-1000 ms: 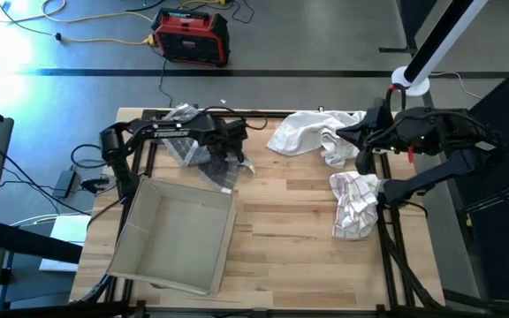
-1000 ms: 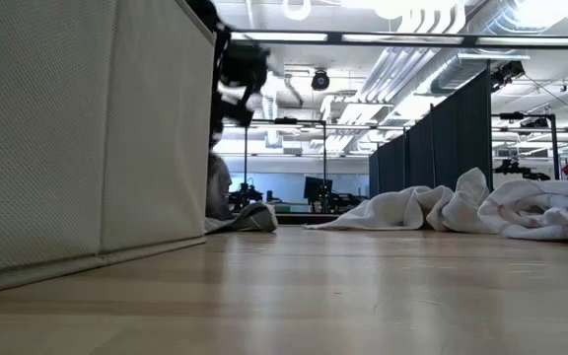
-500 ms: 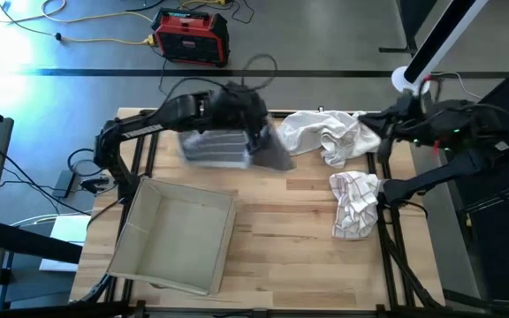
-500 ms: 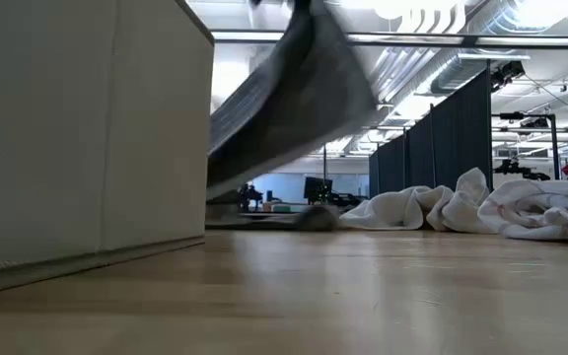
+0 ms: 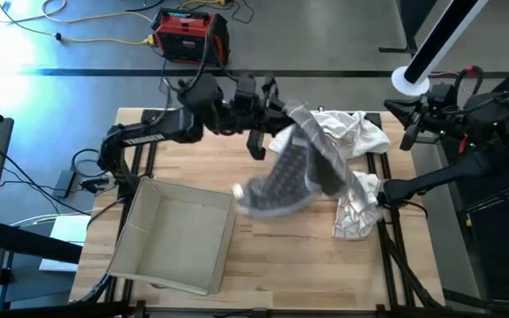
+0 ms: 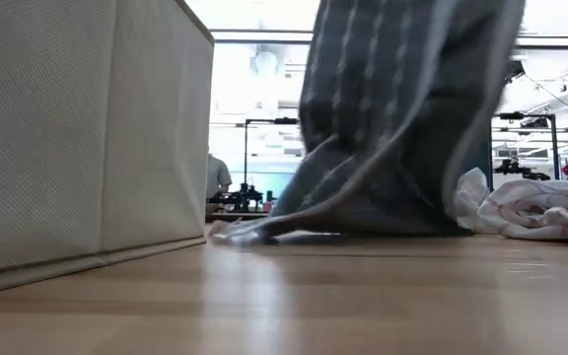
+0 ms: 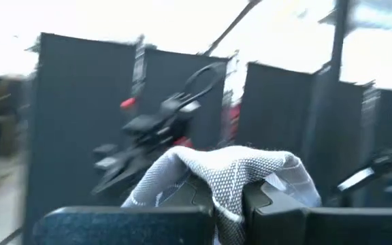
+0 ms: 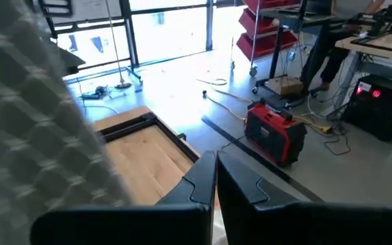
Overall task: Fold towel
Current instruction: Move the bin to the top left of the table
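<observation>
My left tool (image 5: pixel 283 108), clamped on a corner of the grey checked towel (image 5: pixel 294 172), hangs it above mid-worktop (image 5: pixel 290 230) while the right tool (image 5: pixel 394 113), fingers together and empty, waits at the far edge; the cloth could drape over the white towels (image 5: pixel 338 132).

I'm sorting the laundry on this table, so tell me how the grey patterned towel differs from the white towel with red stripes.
The grey patterned towel is dark grey; the white towel with red stripes is pale. The grey towel hangs lifted from the left gripper, only its lower edge reaching the wooden table; the striped towel lies crumpled on it, near the table's right edge. The grey one dangles in loose folds, the striped one bunched. Both are unfolded cloth.
</observation>
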Available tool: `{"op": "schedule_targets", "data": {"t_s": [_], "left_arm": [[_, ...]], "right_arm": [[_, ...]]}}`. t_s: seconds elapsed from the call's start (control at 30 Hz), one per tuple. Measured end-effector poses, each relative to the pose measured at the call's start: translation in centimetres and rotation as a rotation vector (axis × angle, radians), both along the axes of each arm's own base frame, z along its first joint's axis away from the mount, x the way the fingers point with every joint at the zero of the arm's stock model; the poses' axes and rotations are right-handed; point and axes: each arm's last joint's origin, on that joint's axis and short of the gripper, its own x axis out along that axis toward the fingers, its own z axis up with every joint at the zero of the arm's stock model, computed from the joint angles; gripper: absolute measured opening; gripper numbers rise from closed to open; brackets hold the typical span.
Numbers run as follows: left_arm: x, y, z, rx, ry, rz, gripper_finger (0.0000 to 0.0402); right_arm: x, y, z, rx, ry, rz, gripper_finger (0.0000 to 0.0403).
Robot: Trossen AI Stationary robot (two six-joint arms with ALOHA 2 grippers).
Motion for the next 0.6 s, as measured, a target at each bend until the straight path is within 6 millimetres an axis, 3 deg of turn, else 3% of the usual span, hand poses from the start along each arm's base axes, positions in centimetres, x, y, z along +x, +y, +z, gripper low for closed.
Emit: {"op": "schedule_targets", "data": {"t_s": [0.2, 0.4, 0.6], "left_arm": [[1.6, -0.6, -1.5, 0.011, 0.044, -0.044, 0.0022], [3.2, 0.4, -4.1, -0.060, 0.224, -0.057, 0.0110], [2.8, 1.1, -4.9, -0.029, 0.345, -0.019, 0.0200]], "right_arm": [[0.2, 0.0, -0.2, -0.006, 0.023, -0.009, 0.0000], [0.6, 0.1, -0.4, -0.012, 0.060, -0.010, 0.0000], [0.9, 0.1, -0.5, -0.014, 0.068, -0.012, 0.0000]]}}
